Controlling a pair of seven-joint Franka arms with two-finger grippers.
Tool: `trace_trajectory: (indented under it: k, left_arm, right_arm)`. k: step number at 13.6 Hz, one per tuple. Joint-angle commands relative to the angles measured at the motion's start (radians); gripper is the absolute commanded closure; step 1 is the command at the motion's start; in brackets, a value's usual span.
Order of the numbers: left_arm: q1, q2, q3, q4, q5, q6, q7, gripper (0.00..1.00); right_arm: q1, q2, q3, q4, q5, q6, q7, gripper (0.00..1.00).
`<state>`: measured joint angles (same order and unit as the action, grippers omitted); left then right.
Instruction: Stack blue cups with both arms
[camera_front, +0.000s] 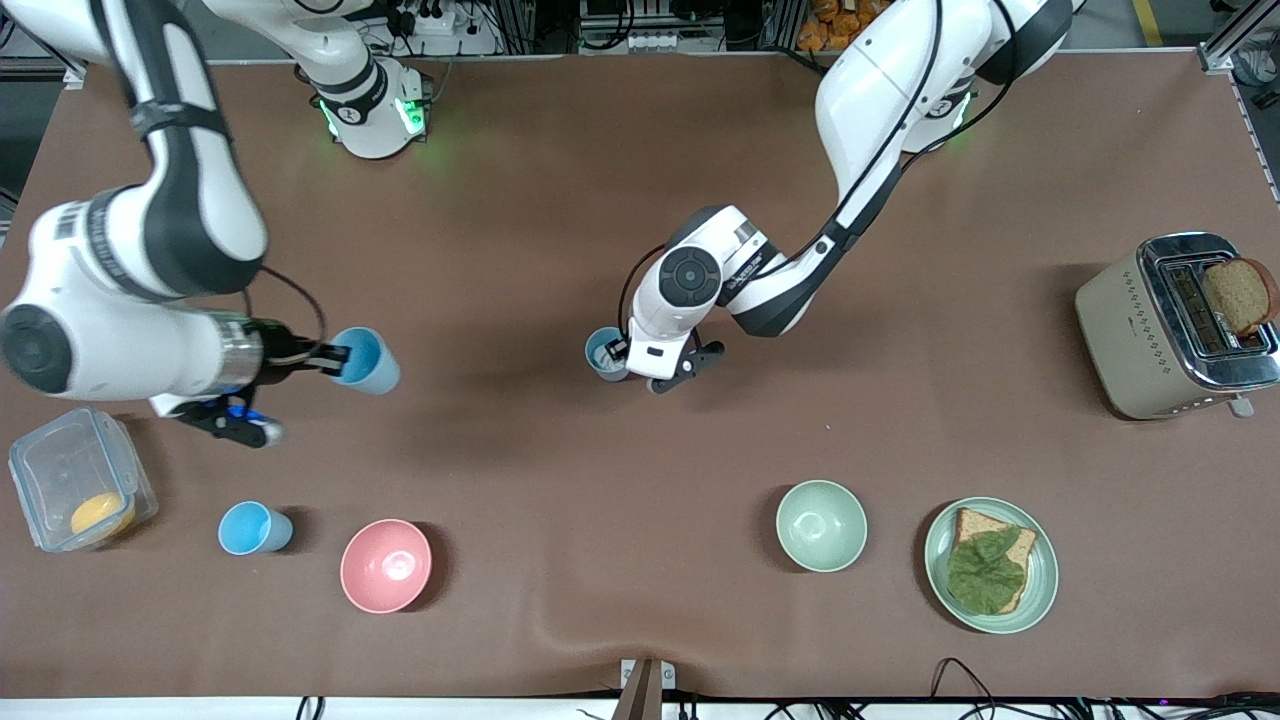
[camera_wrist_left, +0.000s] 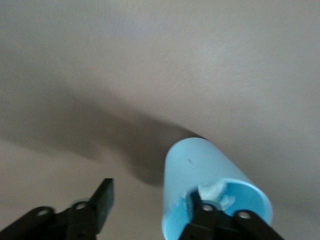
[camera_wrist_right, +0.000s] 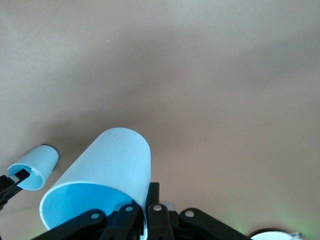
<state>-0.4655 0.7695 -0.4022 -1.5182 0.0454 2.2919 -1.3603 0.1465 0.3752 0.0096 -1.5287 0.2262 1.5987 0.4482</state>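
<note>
only the right arm holds 1 cup up: right gripper (camera_front: 335, 362) jaws clamped on a blue cup (camera_front: 366, 361), left gripper (camera_front: 622, 352) jaws letting go of a grey-blue cup (camera_front: 604, 353), mid counter. next, i think, slide one into the other.

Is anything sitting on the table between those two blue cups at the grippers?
Nothing visible. Only bare brown tabletop lies between the cup in the right end effector and the cup at the left end effector. The bowls sit nearer the camera.
</note>
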Motion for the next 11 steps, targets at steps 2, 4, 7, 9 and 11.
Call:
trace_trajectory:
  k: [2, 4, 7, 9, 11]
  left_arm:
    - [0.013, -0.215, 0.006, -0.017, 0.021, -0.184, -0.066, 0.00]
    - [0.045, -0.300, 0.006, -0.016, 0.021, -0.256, -0.066, 0.00]
    - [0.140, -0.404, 0.006, -0.014, 0.024, -0.324, -0.043, 0.00]
    - [0.218, -0.458, 0.006, -0.014, 0.025, -0.351, 0.069, 0.00]
    - [0.309, -0.499, 0.005, -0.014, 0.025, -0.463, 0.266, 0.00]
  right_arm:
    - [0.070, 0.004, -0.011, 0.022, 0.044, 0.004, 0.136, 1.00]
    - [0.100, 0.005, -0.011, 0.022, 0.102, 0.027, 0.193, 1.00]
    - [0.191, 0.008, -0.011, 0.016, 0.108, 0.069, 0.237, 1.00]
    - [0.254, 0.013, -0.011, 0.009, 0.108, 0.113, 0.292, 1.00]
    - [0.336, 0.024, -0.013, 0.007, 0.107, 0.160, 0.331, 1.00]
